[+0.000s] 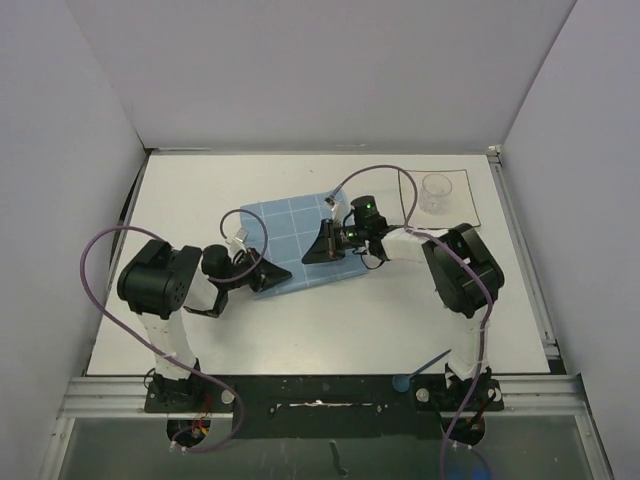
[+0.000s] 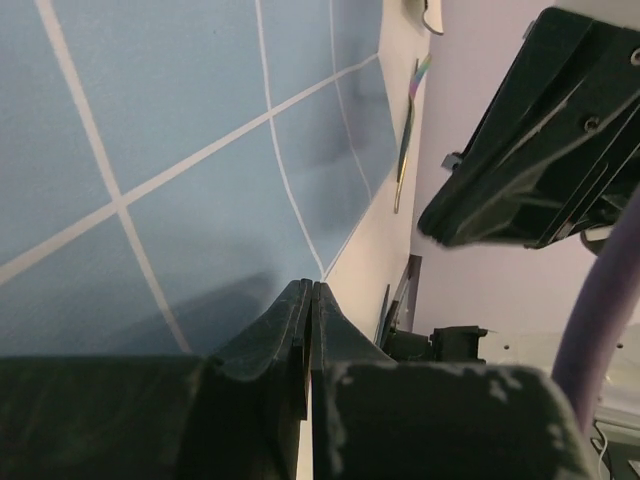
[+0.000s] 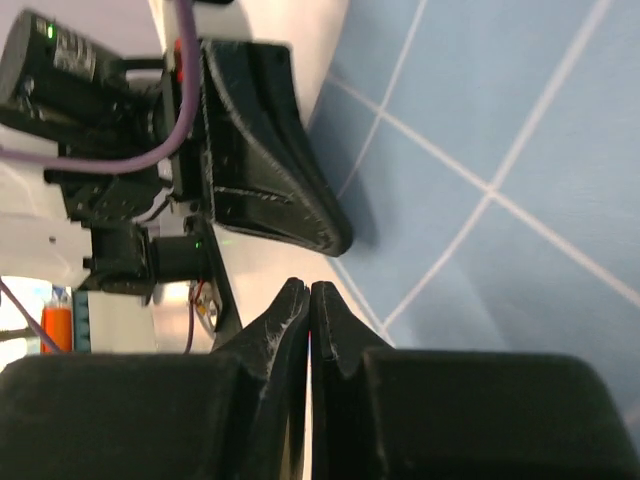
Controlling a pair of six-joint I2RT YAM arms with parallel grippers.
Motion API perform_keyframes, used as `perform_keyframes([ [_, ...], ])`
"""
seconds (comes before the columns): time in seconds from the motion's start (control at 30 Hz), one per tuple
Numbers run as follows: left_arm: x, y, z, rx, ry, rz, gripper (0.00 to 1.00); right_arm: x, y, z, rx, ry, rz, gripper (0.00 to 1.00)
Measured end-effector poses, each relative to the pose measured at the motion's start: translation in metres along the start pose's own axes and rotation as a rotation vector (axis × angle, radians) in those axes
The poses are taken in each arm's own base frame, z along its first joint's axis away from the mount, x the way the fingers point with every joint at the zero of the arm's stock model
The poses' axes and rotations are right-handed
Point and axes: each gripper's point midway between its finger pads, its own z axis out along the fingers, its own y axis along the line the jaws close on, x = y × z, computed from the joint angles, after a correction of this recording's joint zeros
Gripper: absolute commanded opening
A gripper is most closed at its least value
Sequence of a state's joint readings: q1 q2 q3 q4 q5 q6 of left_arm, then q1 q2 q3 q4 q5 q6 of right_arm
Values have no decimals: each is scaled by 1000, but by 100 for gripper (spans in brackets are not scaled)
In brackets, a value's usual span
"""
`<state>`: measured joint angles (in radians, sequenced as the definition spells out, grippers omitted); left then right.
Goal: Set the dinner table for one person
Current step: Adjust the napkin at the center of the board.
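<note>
The left jaws are pressed together, no gap, tips at the near left corner of the blue placemat (image 1: 288, 228); the right jaws, likewise closed tight, hover above the mat; whether the left pair pinches it is unclear; the white desk (image 1: 190, 200) lies beneath both, under the mat; a clear cup (image 1: 436, 193) stands far right.

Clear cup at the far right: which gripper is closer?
Right. The right gripper is over the blue placemat, left of the cup; the left gripper is farther left, at the placemat's near edge.
</note>
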<state>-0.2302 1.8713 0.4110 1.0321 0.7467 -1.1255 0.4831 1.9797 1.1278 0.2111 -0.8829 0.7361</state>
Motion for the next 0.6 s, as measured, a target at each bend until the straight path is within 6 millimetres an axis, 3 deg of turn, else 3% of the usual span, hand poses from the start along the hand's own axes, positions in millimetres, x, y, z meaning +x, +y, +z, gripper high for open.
perform_keyframes([
  [0.13,2,-4,4,54,11,-19,0,27,9,17,-53,52,-10,0],
  [0.4,7,1,6,52,26,-37,0,89,-34,16,-49,125,158,0],
  [0.6,16,23,6,-45,50,-76,0,87,-28,13,-150,100,173,0],
])
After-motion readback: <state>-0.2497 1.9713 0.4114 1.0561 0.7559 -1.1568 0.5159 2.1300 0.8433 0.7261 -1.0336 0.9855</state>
